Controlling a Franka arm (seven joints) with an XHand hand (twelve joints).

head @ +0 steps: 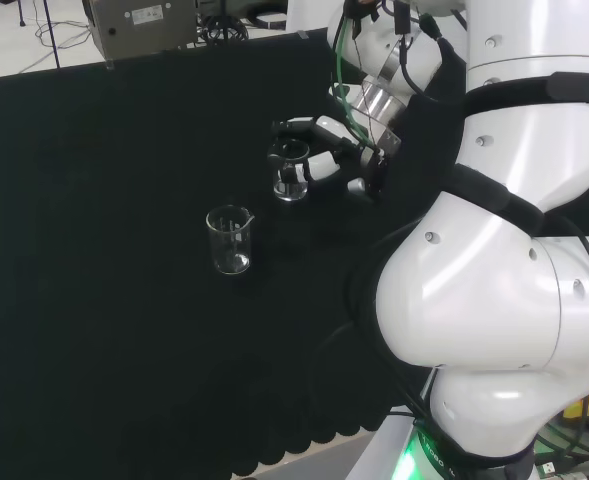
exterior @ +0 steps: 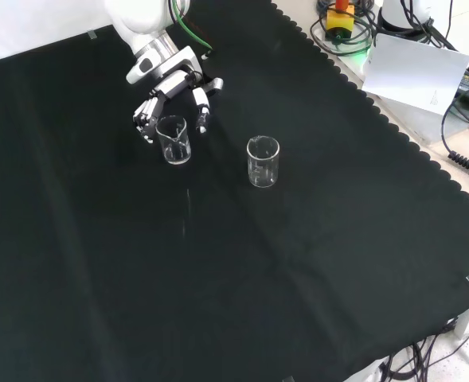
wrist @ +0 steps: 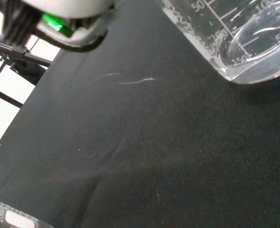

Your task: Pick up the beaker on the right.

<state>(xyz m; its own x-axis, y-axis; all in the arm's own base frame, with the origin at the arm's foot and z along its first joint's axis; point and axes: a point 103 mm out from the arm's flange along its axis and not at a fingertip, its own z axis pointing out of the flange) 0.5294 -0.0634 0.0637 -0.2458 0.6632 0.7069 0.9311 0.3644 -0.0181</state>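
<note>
Beaker by the robot hand: you had a clear, cylindrical glass beaker (head: 291, 172) with a pouring lip and white graduation marks, seen close in the wrist view (wrist: 239, 40).
Its axis: it stood upright on its flat base, long axis vertical, mouth upward.
Its place: in the head view it stood right of and beyond the second beaker; in the front view (exterior: 173, 139) it was to the left.
Robot hand: your black and white robot hand (head: 329, 155) had curled fingers on either side of that beaker (exterior: 170, 99); you could not tell whether they touched the glass.
Second beaker: a like clear beaker (head: 229, 240) stood upright, well apart (exterior: 263, 161).
Worktop: matte black woven cloth (exterior: 218, 278) with a scalloped edge.
</note>
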